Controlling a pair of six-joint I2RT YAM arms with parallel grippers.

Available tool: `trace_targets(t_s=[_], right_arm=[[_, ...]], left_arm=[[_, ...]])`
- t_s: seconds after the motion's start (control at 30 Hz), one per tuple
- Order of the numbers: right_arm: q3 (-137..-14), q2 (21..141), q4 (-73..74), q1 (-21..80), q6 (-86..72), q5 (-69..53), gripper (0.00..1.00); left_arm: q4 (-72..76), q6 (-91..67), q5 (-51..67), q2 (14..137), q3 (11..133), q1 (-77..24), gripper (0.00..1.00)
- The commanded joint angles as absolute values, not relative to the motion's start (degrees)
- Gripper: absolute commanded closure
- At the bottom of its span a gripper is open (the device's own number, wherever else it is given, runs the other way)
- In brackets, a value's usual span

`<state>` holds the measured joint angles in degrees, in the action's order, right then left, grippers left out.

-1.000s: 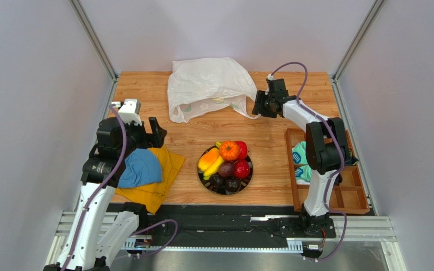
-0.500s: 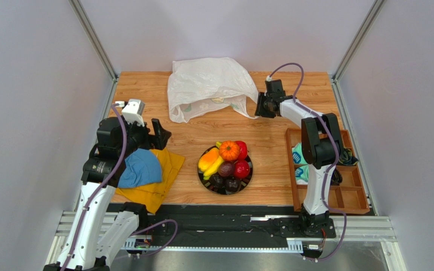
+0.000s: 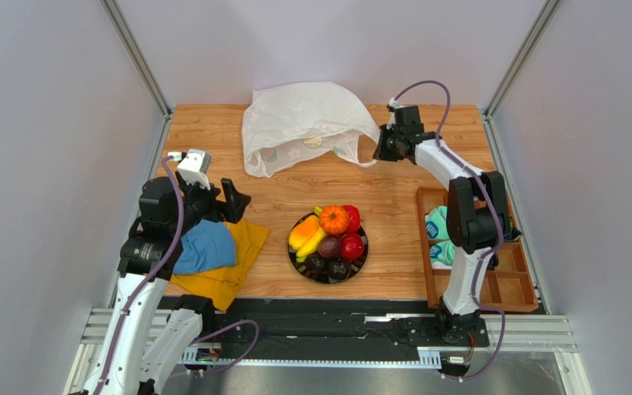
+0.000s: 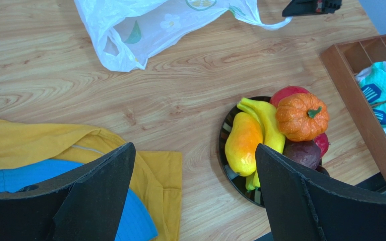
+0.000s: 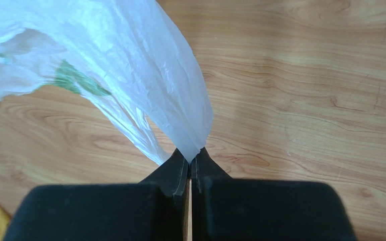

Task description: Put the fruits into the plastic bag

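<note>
Two arms, split jobs: right gripper (image 5: pixel 190 159) is clamped shut on a thin fold of the plastic bag (image 3: pixel 303 123) at its right-hand loop. The film is pinched btwn the fingers and raised off the table (image 3: pixel 393 206), prob. to tent the mouth open so fruit can go in. Bag lies beyond the black plate (image 3: pixel 327 281), toward the far wall, mouth facing the plate. All the fruits (image 3: pixel 332 234) sit piled on that plate, none seen in the bag: ribbed orange one (image 3: pixel 335 220) on top, banana (image 4: pixel 265 118) and mango (image 4: pixel 244 143) on the plate's left side, red and dark ones right and near side. Left gripper (image 4: pixel 195 147) hangs w/ jaws wide apart, holding nothing, left of the plate above the blue cloth (image 3: pixel 204 247) and yellow cloth (image 3: pixel 245 239); looks staged as the picker. Wooden tray (image 3: pixel 513 288) w/ teal items is right of the plate, off the path. Nothing sits btwn plate and bag. Likely snag: limp bag mouth, only one side held.
</note>
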<state>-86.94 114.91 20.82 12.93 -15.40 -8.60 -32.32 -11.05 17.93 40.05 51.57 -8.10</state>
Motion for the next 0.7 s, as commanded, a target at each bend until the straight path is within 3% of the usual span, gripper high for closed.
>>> trace_targets(t_s=[0.0, 0.47, 0.67], right_arm=[[-86.93, 104.60, 21.88, 13.27, -16.69, -13.70, 1.00], [-79.73, 84.65, 25.05, 18.10, -21.53, -18.80, 1.00], [-76.12, 78.76, 25.31, 18.81, -22.41, -21.09, 1.00]], left_arm=[[-29.27, -9.93, 18.28, 38.32, 50.80, -7.73, 0.02], [-23.49, -26.80, 8.00, 39.28, 45.10, -8.00, 0.07], [-20.31, -25.67, -1.39, 47.89, 46.40, -15.46, 0.11]])
